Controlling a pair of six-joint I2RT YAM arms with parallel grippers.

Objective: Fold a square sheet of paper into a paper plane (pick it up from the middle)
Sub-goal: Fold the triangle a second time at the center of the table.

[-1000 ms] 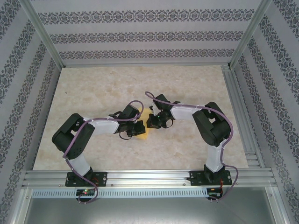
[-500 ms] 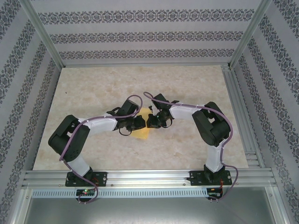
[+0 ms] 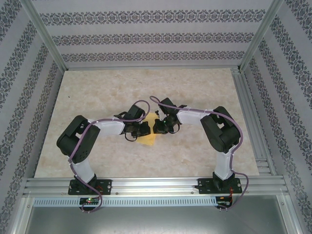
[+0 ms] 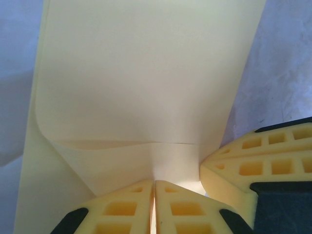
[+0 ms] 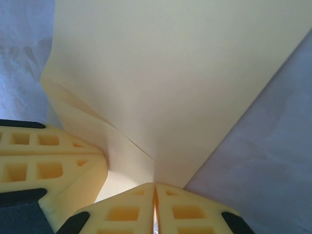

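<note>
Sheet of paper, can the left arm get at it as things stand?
Probably yes: the left pincer looks shut on the sheet of paper at a fold, and the right pincer, pinching it close alongside, does not block it.

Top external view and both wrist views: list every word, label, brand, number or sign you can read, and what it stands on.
No readable text.
The sheet of paper is blank; the wallpaper carries only ornament; the small board with lights is too small to read.
</note>
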